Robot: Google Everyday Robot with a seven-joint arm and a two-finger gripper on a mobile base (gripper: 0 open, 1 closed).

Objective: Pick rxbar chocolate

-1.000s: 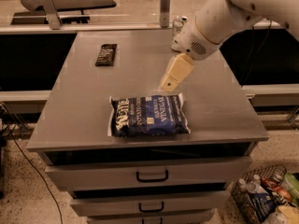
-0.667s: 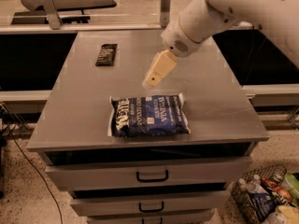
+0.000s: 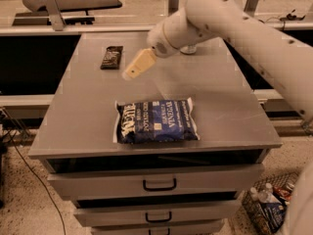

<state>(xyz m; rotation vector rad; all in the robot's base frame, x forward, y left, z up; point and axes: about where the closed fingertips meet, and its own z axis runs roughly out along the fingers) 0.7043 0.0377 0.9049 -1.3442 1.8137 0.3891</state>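
The rxbar chocolate (image 3: 111, 57) is a small flat dark bar lying at the far left of the grey cabinet top (image 3: 83, 106). My gripper (image 3: 132, 71) hangs above the top, just right of the bar and slightly nearer to me, with its tan fingers (image 3: 139, 64) pointing down and left. Nothing is held in it. My white arm reaches in from the right and covers the far right part of the top.
A large blue chip bag (image 3: 156, 121) lies flat near the front middle of the top. The base of a can (image 3: 188, 49) shows behind my arm. Drawers with dark handles (image 3: 159, 185) are below. A basket of bottles (image 3: 266, 204) sits on the floor at right.
My gripper has moved left and farther back across the top, from above the chip bag toward the dark bar. The bar and the bag have not moved.
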